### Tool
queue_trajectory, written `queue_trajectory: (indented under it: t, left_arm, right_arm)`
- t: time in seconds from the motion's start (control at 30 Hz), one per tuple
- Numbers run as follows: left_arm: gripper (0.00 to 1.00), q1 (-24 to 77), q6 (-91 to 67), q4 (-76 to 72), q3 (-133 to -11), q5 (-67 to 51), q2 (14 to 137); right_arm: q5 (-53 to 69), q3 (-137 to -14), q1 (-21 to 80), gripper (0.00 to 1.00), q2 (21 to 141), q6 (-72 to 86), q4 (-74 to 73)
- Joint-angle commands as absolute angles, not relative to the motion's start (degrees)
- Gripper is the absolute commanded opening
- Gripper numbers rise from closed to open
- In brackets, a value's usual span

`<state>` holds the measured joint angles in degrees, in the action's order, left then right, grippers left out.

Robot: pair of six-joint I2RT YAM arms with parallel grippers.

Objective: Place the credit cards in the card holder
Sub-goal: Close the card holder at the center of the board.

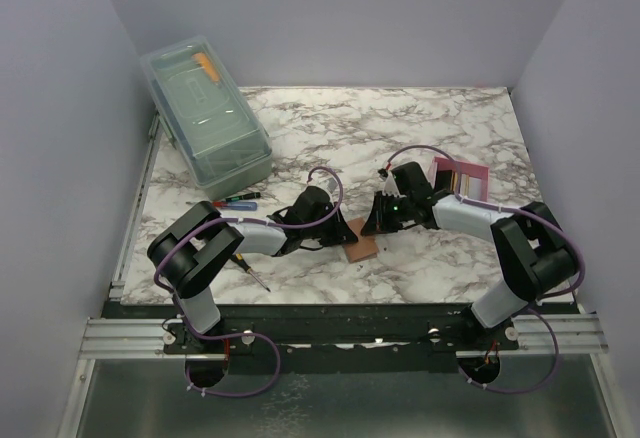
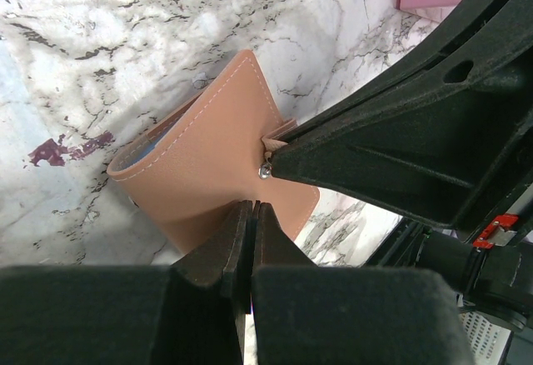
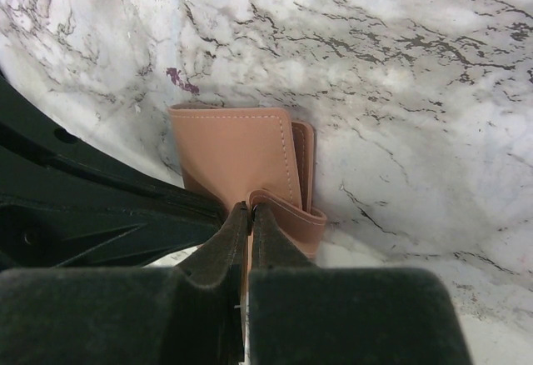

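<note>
Left tool (image 2: 251,212) fingers meet, pressed together, on the face of the card holder (image 2: 208,161), which lies folded on the surface (image 1: 420,128) between the arms. Right tool (image 3: 250,212) is clamped on its flap. Step in hand: opening the holder. Next, likely: lift the flap with the body held down.

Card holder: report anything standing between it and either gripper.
Nothing visible does. The left gripper is shut against the holder's face and the right gripper is shut on its flap, so both touch it directly.
</note>
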<state>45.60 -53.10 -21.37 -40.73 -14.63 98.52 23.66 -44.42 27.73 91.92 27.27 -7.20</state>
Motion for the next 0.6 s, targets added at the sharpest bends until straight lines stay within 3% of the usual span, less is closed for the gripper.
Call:
queue_trajectory:
  t: [0.0, 0.57]
  left_arm:
    - [0.00, 46.1, -51.5, -18.1, -39.2, -15.1, 100.0]
    - [0.00, 46.0, -51.5, -18.1, -39.0, -15.0, 99.7]
  right_arm:
    - [17.8, -43.1, 28.2, 0.00, 92.5, 24.7, -15.0]
    - [18.5, -42.5, 28.5, 0.00, 92.0, 24.7, -15.1]
